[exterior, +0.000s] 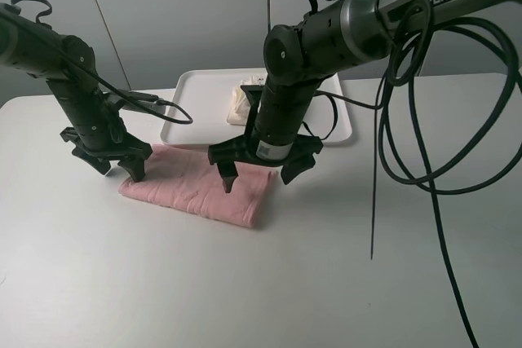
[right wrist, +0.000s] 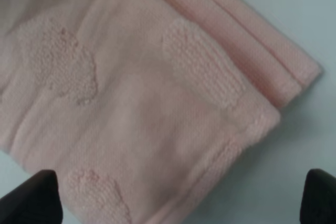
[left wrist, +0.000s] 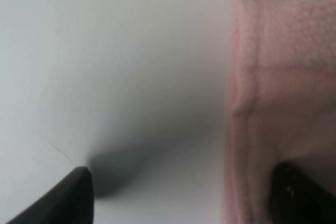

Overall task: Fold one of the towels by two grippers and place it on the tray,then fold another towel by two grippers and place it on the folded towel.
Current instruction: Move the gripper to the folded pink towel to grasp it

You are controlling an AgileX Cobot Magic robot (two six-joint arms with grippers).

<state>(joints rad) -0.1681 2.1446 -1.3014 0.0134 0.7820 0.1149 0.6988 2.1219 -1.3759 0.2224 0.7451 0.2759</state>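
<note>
The pale pink towel (exterior: pixel 196 187) lies folded double on the white table, in front of the tray (exterior: pixel 196 87). On the tray rests the folded cream-white towel (exterior: pixel 241 103), partly hidden by the right arm. My left gripper (exterior: pixel 117 166) stands open at the pink towel's left end; in the left wrist view one fingertip (left wrist: pixel 71 195) is over bare table and the other over the pink towel (left wrist: pixel 283 77). My right gripper (exterior: pixel 257 175) hangs open just above the towel's right end, one fingertip over the pink towel (right wrist: pixel 136 108) and the other over bare table.
Black cables (exterior: pixel 424 120) loop from the right arm down across the table's right side. The white table (exterior: pixel 261 283) stretches toward the camera. A grey wall stands behind the tray.
</note>
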